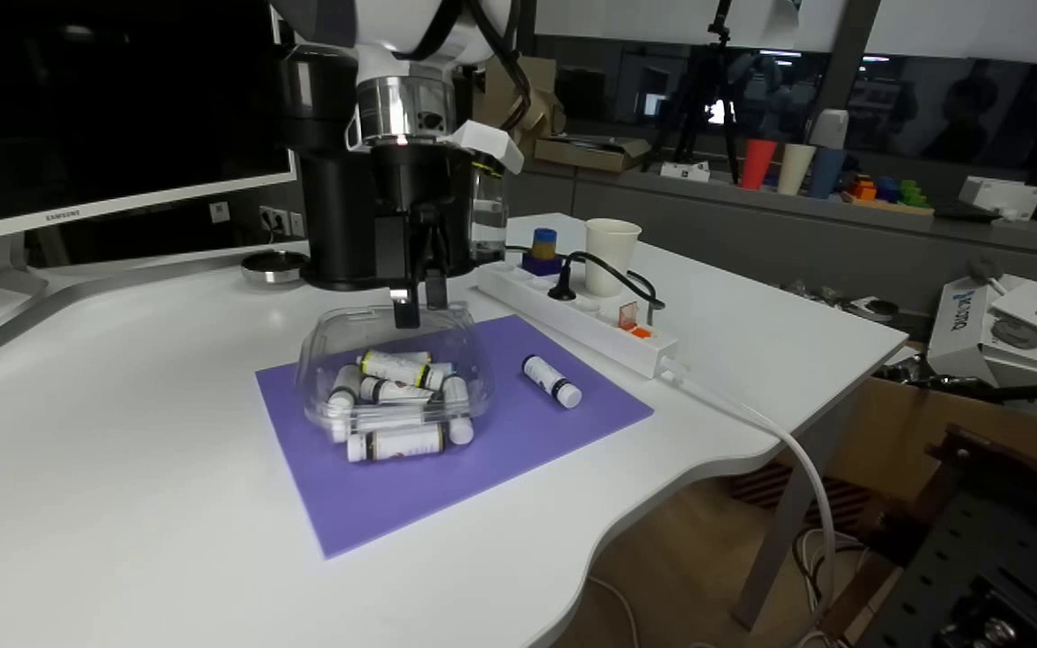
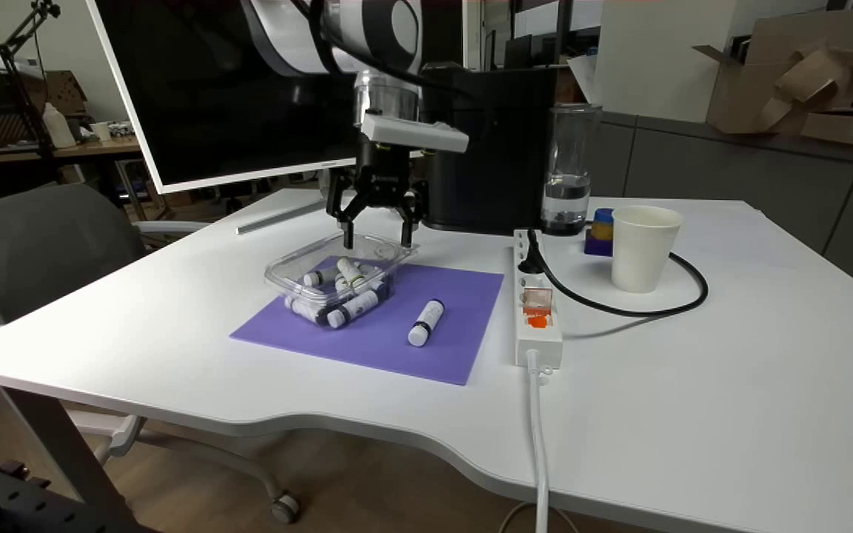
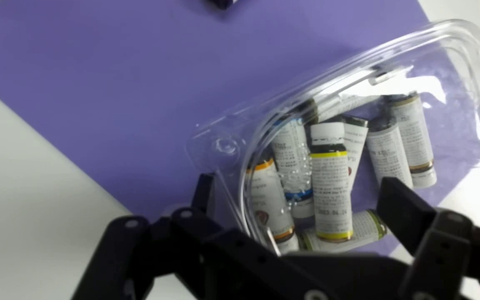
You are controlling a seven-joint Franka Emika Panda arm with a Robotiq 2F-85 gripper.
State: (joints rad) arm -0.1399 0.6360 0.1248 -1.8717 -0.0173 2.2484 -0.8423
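Yellow-banded bottle [image 3: 331,191] lies atop jumbled white-labelled bottles [image 3: 386,154] inside clear container [image 3: 398,48]. Fingers [image 2: 348,235] hang wide apart by container's far rim, holding nothing; contact with rim hard to tell. Possible trouble: lowered finger could catch rim, tipping container; crowded neighbours could roll, shifting bottle. In both exterior views, bottle's long axis slants from far left to near right, cap rightward. Beneath container: purple mat [image 1: 518,432], loose bottle [image 1: 552,382] at its right. Farther right: power strip [image 2: 538,342], paper cup [image 2: 641,252], all on white desk [image 1: 122,450].
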